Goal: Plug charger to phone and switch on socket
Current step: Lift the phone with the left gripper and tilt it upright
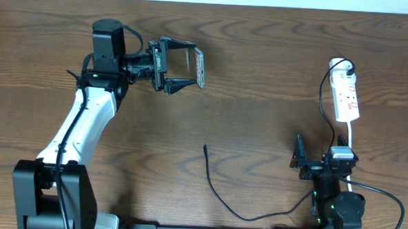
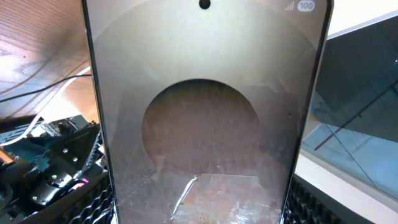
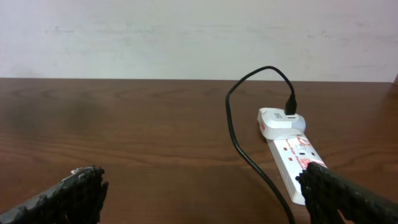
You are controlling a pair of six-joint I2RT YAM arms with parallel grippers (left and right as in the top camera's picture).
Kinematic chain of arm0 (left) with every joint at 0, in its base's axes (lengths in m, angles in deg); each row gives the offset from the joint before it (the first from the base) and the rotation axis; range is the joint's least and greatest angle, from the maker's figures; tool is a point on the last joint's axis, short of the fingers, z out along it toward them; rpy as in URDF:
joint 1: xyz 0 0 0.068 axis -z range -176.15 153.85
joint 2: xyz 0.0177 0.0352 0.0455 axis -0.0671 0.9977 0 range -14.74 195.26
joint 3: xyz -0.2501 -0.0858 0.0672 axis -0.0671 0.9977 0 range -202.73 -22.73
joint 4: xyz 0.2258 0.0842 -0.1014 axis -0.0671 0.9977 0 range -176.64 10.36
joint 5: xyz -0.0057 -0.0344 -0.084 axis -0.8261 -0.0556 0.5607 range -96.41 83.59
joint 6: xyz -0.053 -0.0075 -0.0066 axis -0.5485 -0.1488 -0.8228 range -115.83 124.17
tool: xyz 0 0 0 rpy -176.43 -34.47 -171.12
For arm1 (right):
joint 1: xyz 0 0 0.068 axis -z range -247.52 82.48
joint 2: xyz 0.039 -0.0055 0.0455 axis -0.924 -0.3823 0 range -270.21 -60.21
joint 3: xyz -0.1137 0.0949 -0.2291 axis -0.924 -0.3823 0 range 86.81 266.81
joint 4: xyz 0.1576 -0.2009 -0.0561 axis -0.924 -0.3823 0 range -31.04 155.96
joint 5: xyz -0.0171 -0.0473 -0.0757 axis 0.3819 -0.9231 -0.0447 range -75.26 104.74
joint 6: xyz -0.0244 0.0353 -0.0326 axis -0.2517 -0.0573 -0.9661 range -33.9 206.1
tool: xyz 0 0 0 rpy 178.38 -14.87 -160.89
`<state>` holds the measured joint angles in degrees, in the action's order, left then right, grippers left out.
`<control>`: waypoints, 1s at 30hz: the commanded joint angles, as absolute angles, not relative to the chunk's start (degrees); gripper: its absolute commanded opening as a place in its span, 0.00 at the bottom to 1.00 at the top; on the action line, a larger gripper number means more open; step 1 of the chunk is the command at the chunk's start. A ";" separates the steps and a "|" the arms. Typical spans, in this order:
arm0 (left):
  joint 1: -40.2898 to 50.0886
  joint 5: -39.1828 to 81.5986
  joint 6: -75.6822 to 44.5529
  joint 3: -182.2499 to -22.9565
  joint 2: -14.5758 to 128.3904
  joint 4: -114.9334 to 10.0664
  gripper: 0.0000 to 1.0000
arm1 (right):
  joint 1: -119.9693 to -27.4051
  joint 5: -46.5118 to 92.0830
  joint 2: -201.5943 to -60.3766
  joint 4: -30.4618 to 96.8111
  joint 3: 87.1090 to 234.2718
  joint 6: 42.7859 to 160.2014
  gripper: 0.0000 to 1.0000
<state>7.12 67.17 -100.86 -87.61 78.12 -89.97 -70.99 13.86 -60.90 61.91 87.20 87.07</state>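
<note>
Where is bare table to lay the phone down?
Free: the wide wood between the phone in the left gripper, the charger tip and the socket. Crowded: near edge by the right gripper, where cables run.

You have a bronze-brown phone (image 2: 205, 124) filling the left-wrist frame, with 1 darker round shape at its centre. At the overhead frame's right, the socket (image 1: 347, 100) is white with red markings; the charger (image 1: 210, 178), lower centre, is black. Your table (image 1: 263, 34) is dark brown with wavy wood grain. The wall (image 3: 186, 37) behind is plain off-white.
</note>
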 commanded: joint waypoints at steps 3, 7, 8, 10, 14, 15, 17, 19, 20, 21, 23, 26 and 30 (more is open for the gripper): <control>7.03 69.03 -101.21 -88.75 76.52 -90.63 0.07 | -71.36 13.59 -60.60 61.67 87.13 86.46 0.99; 7.03 69.03 -101.84 -88.75 76.52 -90.63 0.07 | -71.36 13.59 -60.60 61.67 87.13 86.46 0.99; 7.03 69.03 -102.15 -88.75 76.52 -90.63 0.07 | -71.36 13.59 -60.60 61.67 87.13 86.46 0.99; 7.03 69.03 -102.26 -88.75 76.52 -90.63 0.07 | -71.36 13.59 -60.60 61.67 87.13 86.46 0.99; 7.03 69.03 -102.15 -88.75 76.52 -90.63 0.07 | -71.36 13.59 -60.60 61.67 87.13 86.46 0.99; 7.03 69.01 -101.54 -88.75 76.52 -90.65 0.07 | -71.36 13.59 -60.60 61.67 87.13 86.46 0.99; 7.03 69.01 -100.23 -88.75 76.55 -90.65 0.07 | -71.36 13.59 -60.60 61.67 87.13 86.46 0.99; 7.03 68.62 -97.71 -88.75 76.55 -90.63 0.07 | -71.36 13.59 -60.60 61.67 87.13 86.46 0.99; 7.03 68.18 -96.03 -88.75 76.55 -90.63 0.07 | -71.36 13.59 -60.60 61.67 87.13 86.46 0.99; 7.03 67.87 -94.50 -88.75 76.55 -90.63 0.08 | -71.36 13.59 -60.60 61.67 87.13 86.46 0.99; 7.03 67.39 -91.44 -88.72 76.55 -90.63 0.07 | -71.36 13.59 -60.60 61.67 87.13 86.46 0.99; 7.03 66.36 -86.06 -88.64 76.55 -90.61 0.07 | -71.36 13.59 -60.60 61.67 87.13 86.46 0.99; 7.03 62.50 -72.14 -88.59 76.57 -90.56 0.07 | -71.36 13.59 -60.60 61.67 87.13 86.46 0.99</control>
